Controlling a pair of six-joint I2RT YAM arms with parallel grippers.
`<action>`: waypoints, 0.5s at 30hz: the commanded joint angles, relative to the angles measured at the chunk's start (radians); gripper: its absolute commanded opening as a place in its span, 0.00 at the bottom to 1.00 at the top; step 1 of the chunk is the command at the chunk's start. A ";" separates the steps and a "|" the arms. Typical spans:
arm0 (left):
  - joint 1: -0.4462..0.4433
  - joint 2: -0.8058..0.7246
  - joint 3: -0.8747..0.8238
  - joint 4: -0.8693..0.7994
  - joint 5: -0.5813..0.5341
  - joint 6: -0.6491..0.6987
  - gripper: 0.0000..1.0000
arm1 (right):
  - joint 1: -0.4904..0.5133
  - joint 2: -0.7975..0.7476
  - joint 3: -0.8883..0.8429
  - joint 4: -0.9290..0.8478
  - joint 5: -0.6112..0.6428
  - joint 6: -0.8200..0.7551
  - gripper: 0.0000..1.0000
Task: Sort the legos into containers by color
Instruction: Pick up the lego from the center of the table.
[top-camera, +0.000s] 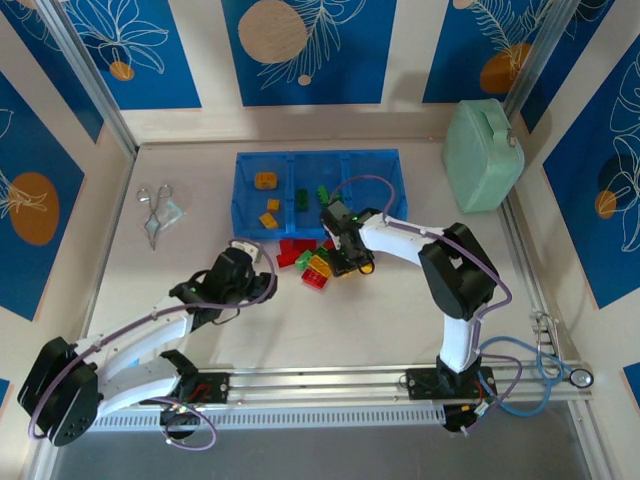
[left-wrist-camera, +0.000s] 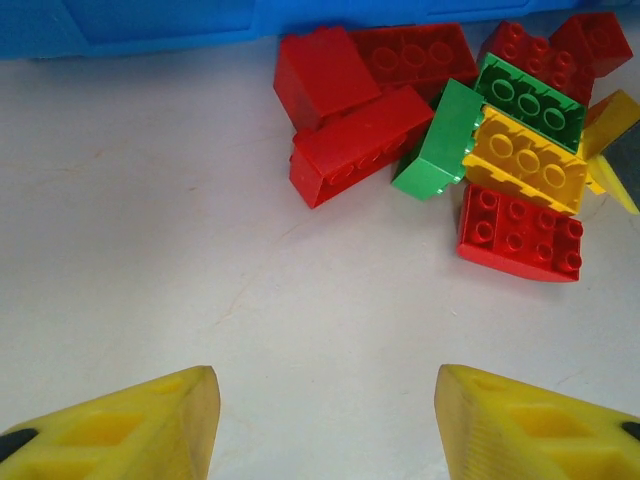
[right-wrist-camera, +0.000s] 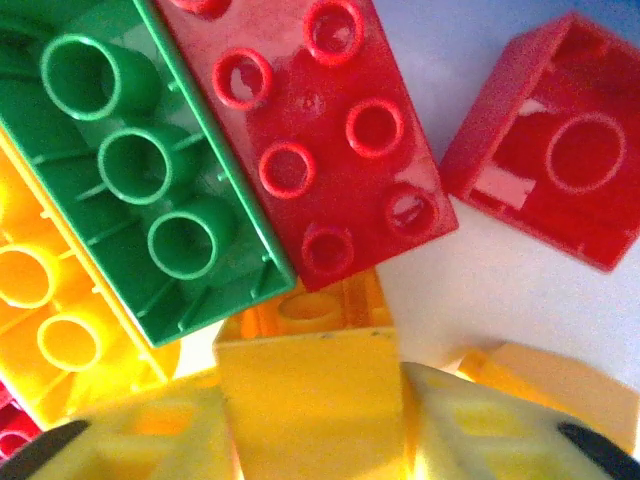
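1. Grip first — the right gripper (right-wrist-camera: 310, 425) is down in the pile (top-camera: 312, 265) of loose legos just in front of the tray (top-camera: 385, 175). Its fingers are closing on both sides of a yellow brick (right-wrist-camera: 300, 380). Be sure the pinch is firm before lifting.
2. Lift straight up. A green brick (right-wrist-camera: 150, 190) and a red brick (right-wrist-camera: 320, 150) crowd close against the yellow one, and a sideways drag would likely scatter them.
3. Carry it to the left compartment (top-camera: 250, 195), where yellow-orange bricks lie — green ones sit in the middle compartment.
4. Release low inside the walls so the brick cannot bounce out.
5. Hold the left gripper (left-wrist-camera: 325, 425), fingers spread and empty over the table (left-wrist-camera: 200, 250) near the pile, out of the carrying path.
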 joint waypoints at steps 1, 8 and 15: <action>-0.003 -0.031 -0.023 0.000 -0.031 -0.019 0.59 | 0.029 -0.026 0.034 -0.054 0.056 0.017 0.36; -0.004 -0.087 -0.076 -0.006 -0.045 -0.054 0.57 | 0.076 -0.141 0.132 -0.121 0.113 0.024 0.33; -0.016 -0.113 -0.129 -0.038 -0.036 -0.121 0.57 | 0.078 -0.064 0.395 -0.113 0.018 -0.014 0.33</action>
